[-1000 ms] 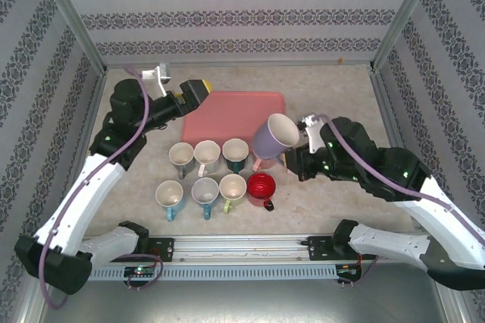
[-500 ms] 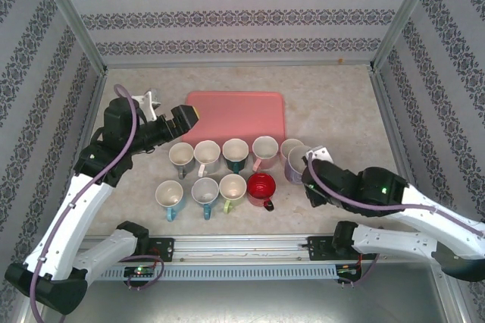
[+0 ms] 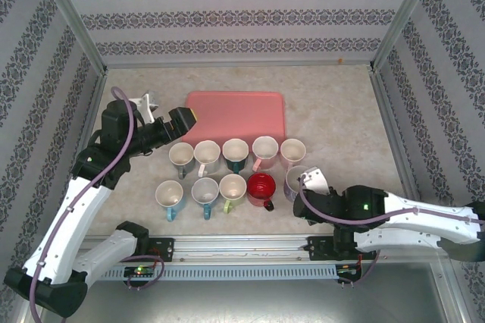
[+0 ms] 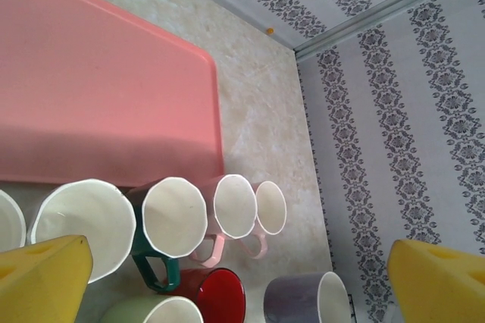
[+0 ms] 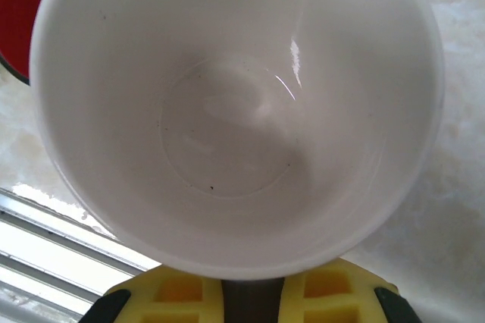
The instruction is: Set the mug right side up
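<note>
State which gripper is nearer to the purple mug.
Right. The right gripper has its jaws closed on the purple mug, at its near-right side; the left gripper hangs far to its left, beside the pink tray.

purple mug [image 3: 295, 182] brought down from tilted hold | still held tilted beside red mug [image 3: 261, 186] | right arm [image 3: 394, 214] pulled back low

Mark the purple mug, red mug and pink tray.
purple mug [image 4: 292, 298], left wrist view, outer wall.
red mug [image 3: 260, 186], top view, inside bottom.
pink tray [image 3: 235, 114], top view, bare middle.
</note>
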Controlling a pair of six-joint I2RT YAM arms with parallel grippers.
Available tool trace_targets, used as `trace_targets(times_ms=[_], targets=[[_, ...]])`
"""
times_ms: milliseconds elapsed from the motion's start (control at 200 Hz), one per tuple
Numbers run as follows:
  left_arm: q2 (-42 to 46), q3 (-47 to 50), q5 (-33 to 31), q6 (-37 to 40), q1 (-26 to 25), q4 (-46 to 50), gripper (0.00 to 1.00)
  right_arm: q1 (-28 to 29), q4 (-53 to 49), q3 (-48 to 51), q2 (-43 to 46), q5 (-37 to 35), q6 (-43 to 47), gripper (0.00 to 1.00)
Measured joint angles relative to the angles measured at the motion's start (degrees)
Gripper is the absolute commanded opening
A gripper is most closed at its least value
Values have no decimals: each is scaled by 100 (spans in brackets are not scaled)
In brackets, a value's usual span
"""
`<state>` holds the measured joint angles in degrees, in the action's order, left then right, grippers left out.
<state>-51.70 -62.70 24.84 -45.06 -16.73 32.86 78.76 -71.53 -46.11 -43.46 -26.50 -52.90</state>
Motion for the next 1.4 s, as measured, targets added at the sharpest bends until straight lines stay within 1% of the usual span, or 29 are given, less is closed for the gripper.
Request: trace_targets(times_ms=[200, 375, 540, 644, 954, 1094, 1284, 1399], targets=[[2, 4, -140, 48, 44, 162, 100, 52, 343, 638, -42, -199, -538, 0], [2, 0, -273, 221, 74, 428, 100, 177, 957, 1113, -111, -455, -575, 2], [2, -7, -328, 358, 72, 619, 100, 177, 1576, 1432, -494, -544, -590, 3], [15, -7, -393, 442, 72, 697, 100, 177, 1766, 1534, -651, -575, -702, 4], [144, -7, -588, 568, 74, 789, 100, 216, 2214, 1902, -756, -498, -894, 10], [144, -7, -614, 590, 74, 885, 100, 238, 2334, 1904, -874, -461, -962, 14], [144, -7, -671, 590, 74, 935, 100, 240, 2441, 1904, -920, -474, -1075, 31], [144, -7, -686, 590, 72, 944, 100, 240, 2490, 1902, -944, -501, -1121, 37]])
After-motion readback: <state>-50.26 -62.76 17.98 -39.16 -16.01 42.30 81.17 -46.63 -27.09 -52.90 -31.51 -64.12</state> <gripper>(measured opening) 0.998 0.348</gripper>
